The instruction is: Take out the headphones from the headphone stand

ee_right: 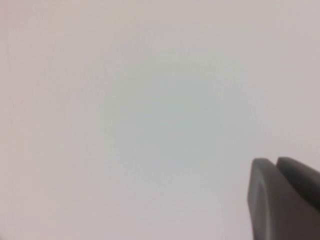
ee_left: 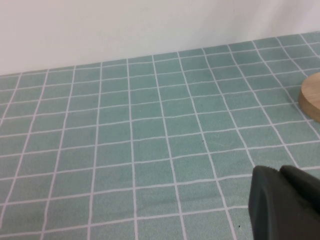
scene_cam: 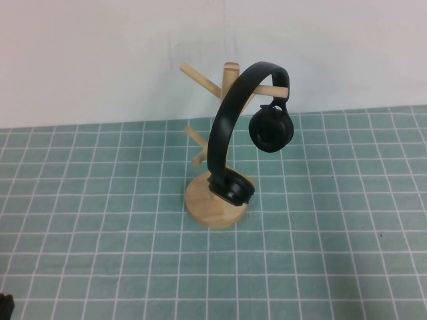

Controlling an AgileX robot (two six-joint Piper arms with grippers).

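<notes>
High view first: the light wooden tree-shaped headphone stand (scene_cam: 217, 200) sits mid-table on the green cloth with its white grid (scene_cam: 100, 220). The all-black on-ear headphones (scene_cam: 230, 120) hang on it, the thin headband looped over the top peg at about 1 o'clock from the post. One ear cup dangles free at 3 o'clock of the post; the other rests down on the round disc base. At 7 o'clock, in the very corner of the table, a dark sliver shows, likely the left arm, well apart from the stand. The right arm doesn't show here at all.

Left wrist view: the left gripper (ee_left: 285, 202) hovers low over bare cloth. Both black fingertips show, close together, so it looks clenched. A curved edge of the wooden base peeks in; the headphones do not.

Right wrist view: the right gripper (ee_right: 282, 200) faces a blank pale wall (ee_right: 125, 100). Its grip state I cannot tell.

No readable writing anywhere.
</notes>
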